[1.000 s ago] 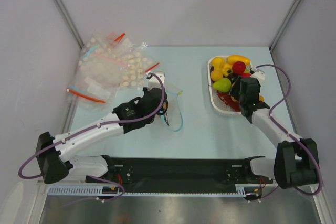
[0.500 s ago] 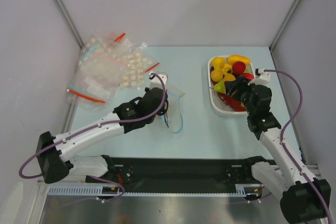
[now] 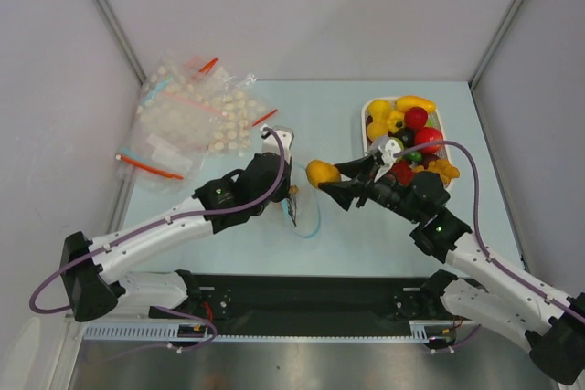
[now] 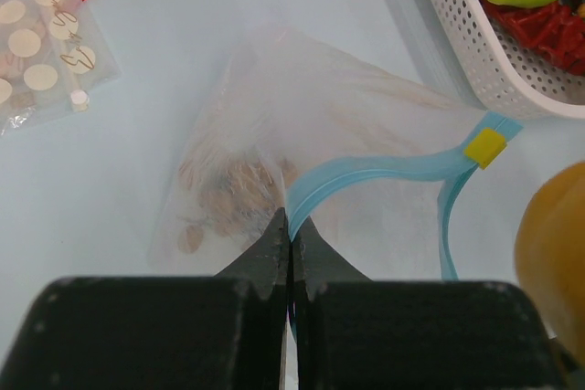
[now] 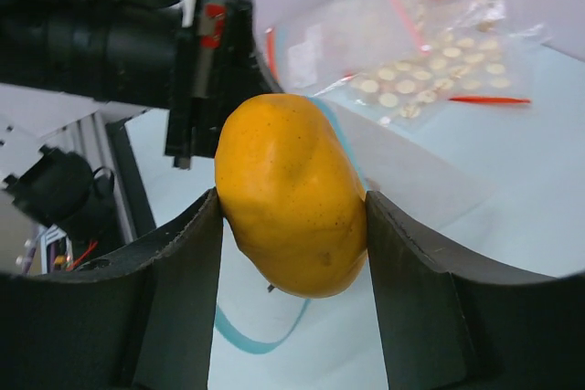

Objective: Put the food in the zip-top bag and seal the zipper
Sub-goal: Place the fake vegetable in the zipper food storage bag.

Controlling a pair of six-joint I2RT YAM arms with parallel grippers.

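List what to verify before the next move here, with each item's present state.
1. left gripper shut on the zipper: ok.
2. orange fruit held squarely by the right gripper: ok.
3. zip-top bag mouth wide enough for the fruit: cannot tell.
4. Fruit inside the bag: not ok, it hangs just outside the mouth.
5. tray emptied of food: not ok, several pieces lie in it.

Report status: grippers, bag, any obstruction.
Left gripper shut on the zipper of the zip-top bag. Right gripper shut on an orange-yellow fruit, near the bag's mouth. No obstruction seen between them.
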